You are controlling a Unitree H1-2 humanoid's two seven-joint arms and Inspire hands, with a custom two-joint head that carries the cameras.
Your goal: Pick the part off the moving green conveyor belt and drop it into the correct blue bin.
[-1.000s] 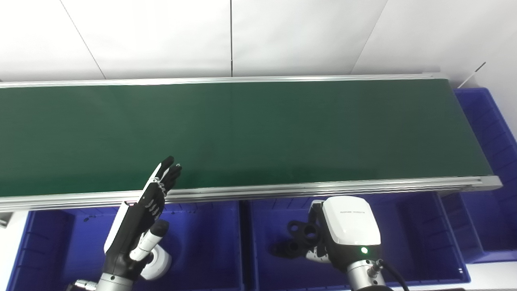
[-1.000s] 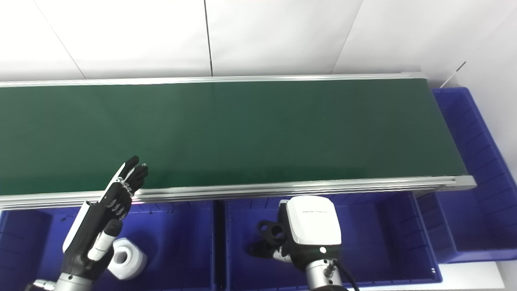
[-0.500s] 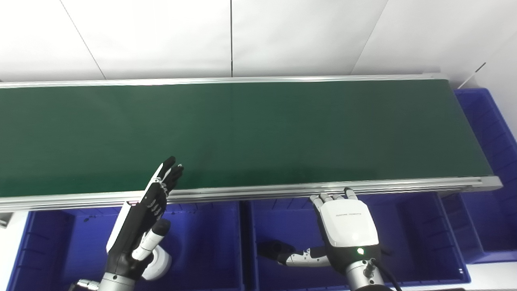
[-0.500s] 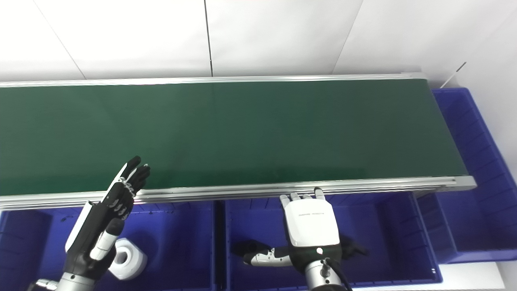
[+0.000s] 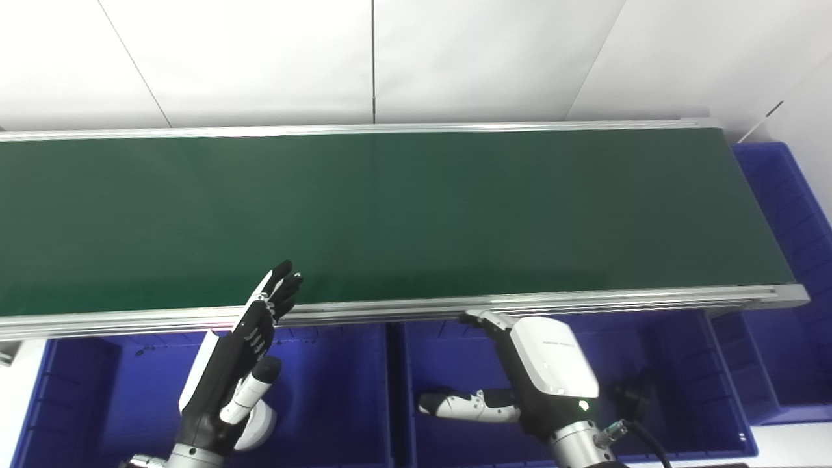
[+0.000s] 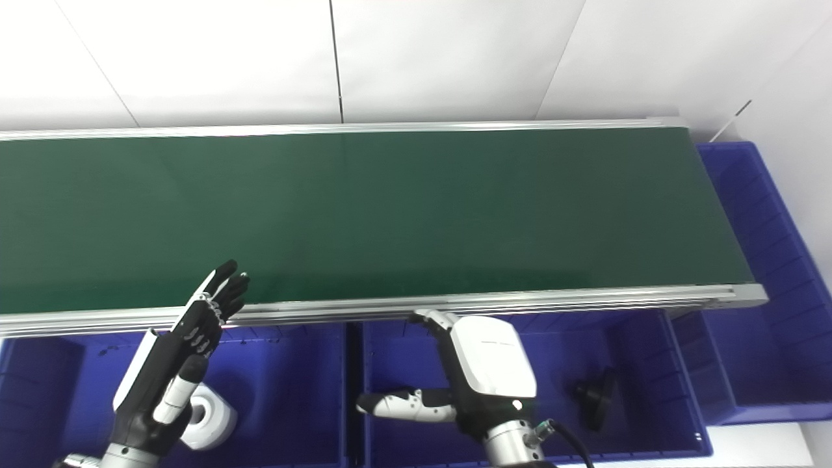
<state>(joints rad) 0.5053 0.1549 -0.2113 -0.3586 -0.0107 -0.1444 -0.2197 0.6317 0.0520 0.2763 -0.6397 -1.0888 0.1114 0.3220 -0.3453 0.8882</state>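
Note:
The green conveyor belt [image 5: 416, 214] carries no part in view. A black part [image 6: 597, 396] lies in the middle blue bin [image 6: 650, 338], at its right side; it also shows in the left eye view [image 5: 634, 398]. My right hand [image 6: 484, 377] is open and empty above that bin, fingers spread, thumb pointing left. My left hand [image 5: 237, 364] is open and empty, fingers stretched up to the belt's near rail, above the left blue bin [image 5: 338, 390]. A white ring-shaped part [image 6: 211, 416] lies in the left bin, partly hidden by the left hand.
A third blue bin [image 5: 790, 214] stands at the belt's right end. The belt's aluminium rail [image 5: 520, 302] runs between the bins and the belt. A white wall stands behind the belt.
My right hand opened and let go of the black part, which now lies at the right of the middle bin. The hand turned left. My left hand shifted slightly right.

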